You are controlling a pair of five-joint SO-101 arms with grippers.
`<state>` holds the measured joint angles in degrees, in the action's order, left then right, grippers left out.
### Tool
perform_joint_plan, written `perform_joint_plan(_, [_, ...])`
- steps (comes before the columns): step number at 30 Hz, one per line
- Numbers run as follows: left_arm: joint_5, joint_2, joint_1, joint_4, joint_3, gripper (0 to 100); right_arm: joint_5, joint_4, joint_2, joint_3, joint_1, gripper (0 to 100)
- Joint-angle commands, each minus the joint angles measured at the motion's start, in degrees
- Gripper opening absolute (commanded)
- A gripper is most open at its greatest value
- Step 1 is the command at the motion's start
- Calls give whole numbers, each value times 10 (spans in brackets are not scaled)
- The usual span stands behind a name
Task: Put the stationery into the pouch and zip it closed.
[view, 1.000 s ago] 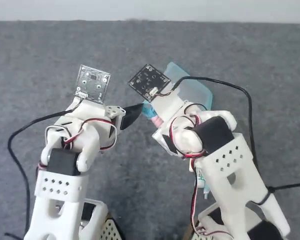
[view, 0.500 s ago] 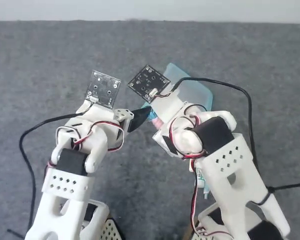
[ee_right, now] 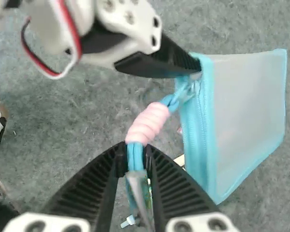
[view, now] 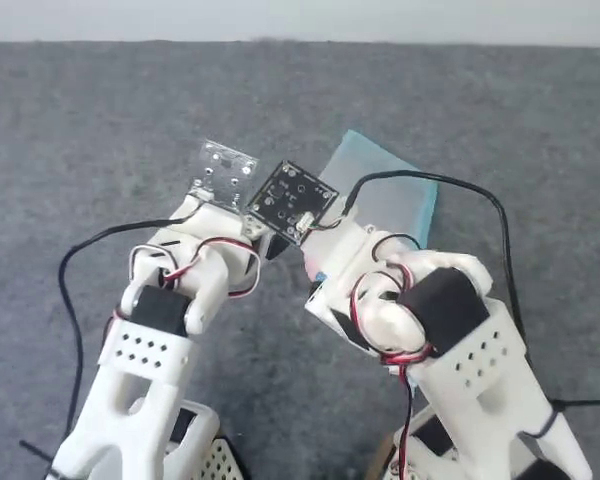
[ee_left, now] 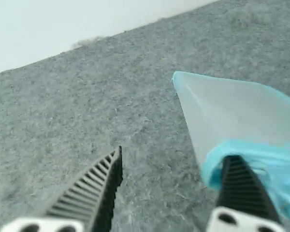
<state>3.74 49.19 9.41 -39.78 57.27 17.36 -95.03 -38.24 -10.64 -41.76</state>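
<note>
Translucent blue pouch (view: 388,188) hangs by its cord above the grey felt worktop (view: 100,110) just beyond both arms, with its zip (ee_right: 199,130) edge turned toward them. The right tool (ee_right: 134,151) is clenched on the thin blue pull cord (ee_right: 134,162). The pink grip (ee_right: 146,122) sits just outside its tips, and the cord runs on to the slider at the pouch corner. The left tool (ee_left: 173,160) is released, jaws wide. One finger (ee_right: 157,60) touches the pouch at the zip-end corner and the other hangs over bare felt, so it holds nothing. Nothing shows through the wall, so the pouch looks empty. I cannot tell how far the zip is drawn. The pouch looks light, thin and floppy, with a slick film wall. I judge it will swing and bunch toward any pull on the cord unless the corner is pinned. The best hold is the stitched blue binding beside the slider, which is firmer than the film. The cord is soft, and the pink grip should act as a stop against slipping.
</note>
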Motion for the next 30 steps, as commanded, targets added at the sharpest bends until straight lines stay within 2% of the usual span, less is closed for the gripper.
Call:
perform_joint_plan(1, [-8,-9,12,18,-7,174,25,-7,-32,-7,-14,7])
perform_joint_plan(5, [-7,-11,13,19,-6,73,25,-7,-32,-21,-14,7])
perform_joint_plan(9, [-2,-11,10,18,-6,32,25,-7,-32,-22,0,7])
perform_joint_plan(12, [4,-11,8,17,-1,29,25,-5,-32,-23,41,7])
perform_joint_plan(17, [-35,-11,-57,19,0,14,27,-10,-32,-24,96,7])
perform_joint_plan(21, [-37,-12,-93,17,7,14,54,-10,-32,-24,153,7])
perform_joint_plan(24, [-36,-12,-93,18,17,14,57,-9,-32,-24,178,7])
perform_joint_plan(30, [-21,-12,-68,15,20,39,53,-3,-32,-18,173,7])
